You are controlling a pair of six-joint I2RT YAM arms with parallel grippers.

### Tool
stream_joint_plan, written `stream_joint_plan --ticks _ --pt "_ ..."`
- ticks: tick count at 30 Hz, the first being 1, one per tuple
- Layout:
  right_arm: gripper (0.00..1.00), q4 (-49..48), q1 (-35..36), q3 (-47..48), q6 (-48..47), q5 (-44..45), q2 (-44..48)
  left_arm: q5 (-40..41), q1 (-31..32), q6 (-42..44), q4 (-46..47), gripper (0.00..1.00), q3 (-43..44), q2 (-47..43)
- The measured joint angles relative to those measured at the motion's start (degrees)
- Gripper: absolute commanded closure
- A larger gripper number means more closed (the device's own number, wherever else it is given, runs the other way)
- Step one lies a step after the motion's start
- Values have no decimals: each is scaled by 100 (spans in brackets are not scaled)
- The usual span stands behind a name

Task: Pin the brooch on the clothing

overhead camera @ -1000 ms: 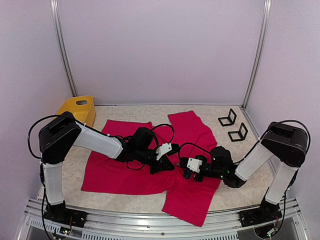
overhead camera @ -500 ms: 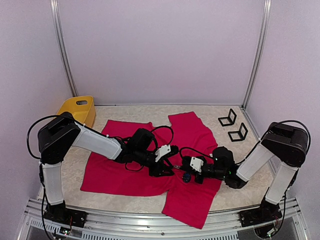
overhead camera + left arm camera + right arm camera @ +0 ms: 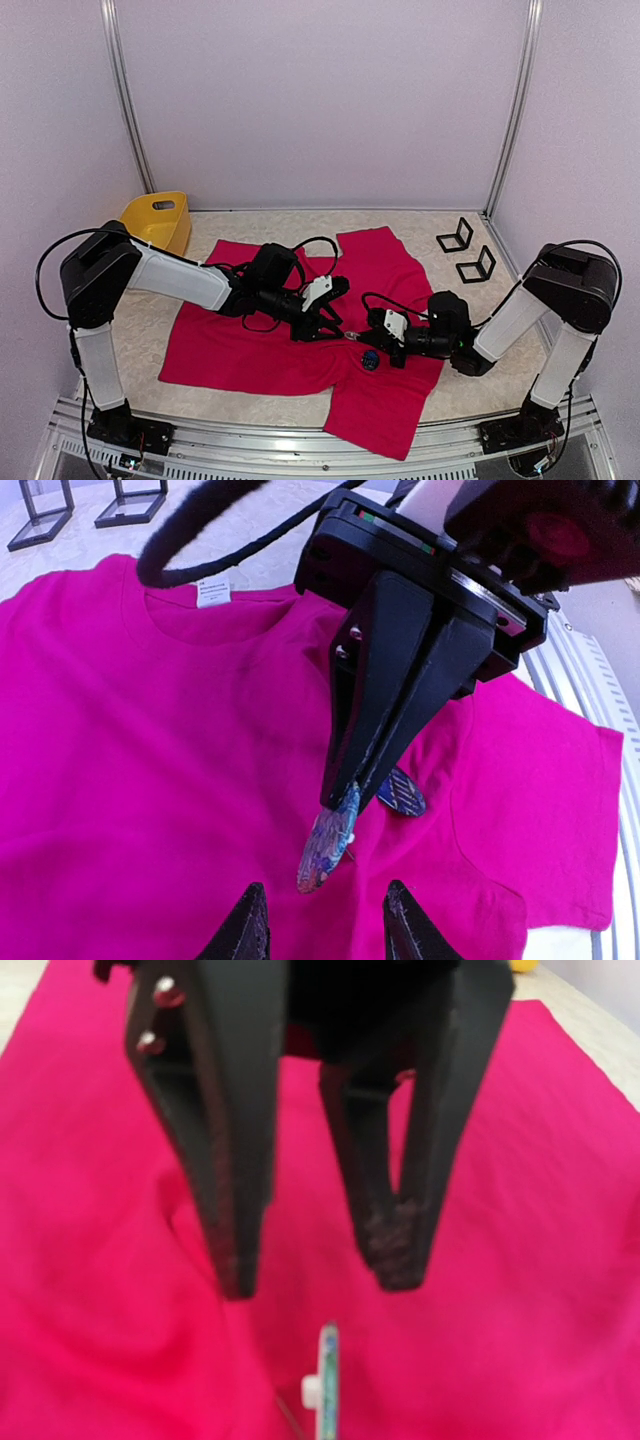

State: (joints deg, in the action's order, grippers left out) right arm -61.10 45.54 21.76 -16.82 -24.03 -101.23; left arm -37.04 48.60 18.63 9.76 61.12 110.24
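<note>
The clothing, a crimson-pink T-shirt (image 3: 230, 340) (image 3: 150, 730) (image 3: 80, 1260), lies spread on the table. My right gripper (image 3: 360, 343) (image 3: 350, 790) is shut on the brooch (image 3: 328, 848), a blue iridescent oval that points down at the fabric. In the right wrist view the brooch (image 3: 327, 1385) shows edge-on with a thin pin beside it; the right gripper's own fingers are out of that frame. My left gripper (image 3: 335, 322) (image 3: 327, 925) (image 3: 318, 1278) faces it, open, tips either side and apart from the brooch. Another blue oval piece (image 3: 402, 793) (image 3: 370, 360) lies on the shirt.
A yellow tub (image 3: 158, 215) stands at the back left. Two small black stands (image 3: 455, 237) (image 3: 477, 266) (image 3: 40, 510) sit at the back right, beyond the shirt's collar and label (image 3: 212, 592). A metal rail (image 3: 300, 445) runs along the near edge.
My left gripper has opened, let go at the brooch, and risen a little. The right gripper stays shut on the brooch.
</note>
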Motion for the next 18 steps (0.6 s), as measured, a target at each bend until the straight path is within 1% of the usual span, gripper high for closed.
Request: stream_joint_plan --ticks 1,6,11,14,17,18 --pt "100 -11 -9 0 26 -28 0 7 20 26 -13 66 2 4" --pt "100 -17 -24 0 87 -125 0 90 146 105 -92 79 133 129" --pt "100 -9 -28 0 90 -208 0 162 197 109 -136 89 236 236" --pt "100 2 -33 0 90 -236 0 173 197 120 -144 100 280 236" --pt "100 17 -81 11 122 -208 0 157 203 162 -199 100 293 236" --pt "98 35 -83 11 127 -212 0 164 216 162 -208 100 293 236"
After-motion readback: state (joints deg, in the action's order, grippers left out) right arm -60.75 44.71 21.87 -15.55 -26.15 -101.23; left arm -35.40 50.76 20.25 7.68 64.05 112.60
